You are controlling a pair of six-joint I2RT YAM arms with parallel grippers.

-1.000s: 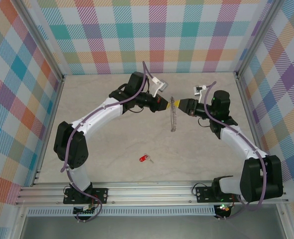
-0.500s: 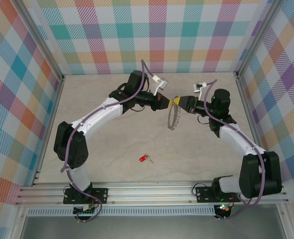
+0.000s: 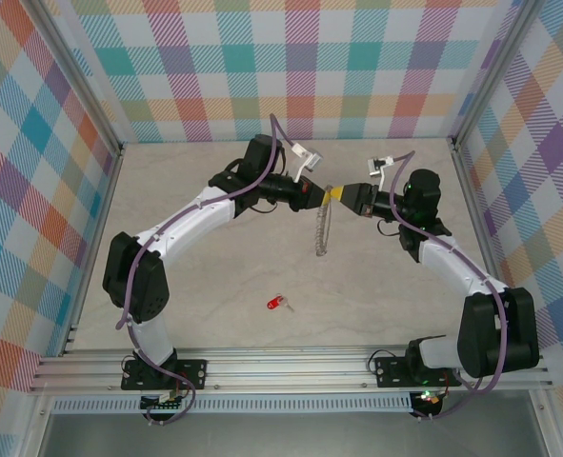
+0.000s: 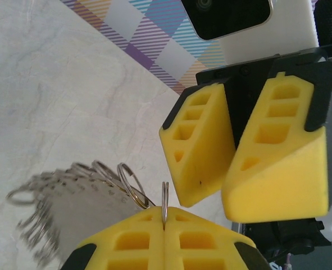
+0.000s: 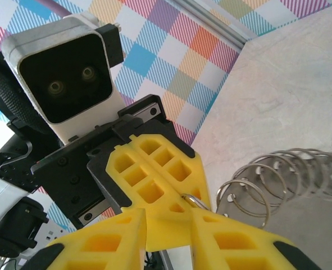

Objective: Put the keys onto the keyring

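Observation:
The keyring [image 3: 320, 233] is a chain of silver rings hanging above the table's middle. My left gripper [image 3: 318, 195] is shut on its top ring [image 4: 164, 203], and the rest of the chain [image 4: 70, 188] trails down to the left. My right gripper [image 3: 339, 197] faces it nose to nose, open. In the right wrist view its fingertips [image 5: 126, 230] straddle the tip of the left gripper [image 5: 154, 174], with the held ring [image 5: 196, 201] just beside its right finger and the other rings [image 5: 272, 174] beyond. The red-headed key [image 3: 277, 304] lies alone on the table, nearer the front.
Checked walls enclose the pale marble-look table [image 3: 186, 286] on three sides. An aluminium rail [image 3: 281, 367] runs along the near edge by the arm bases. Open table lies around the key and under the hanging chain.
My right gripper has moved left up to the left gripper's tip and its jaws have narrowed. The hanging chain has swung slightly left. The key has not moved.

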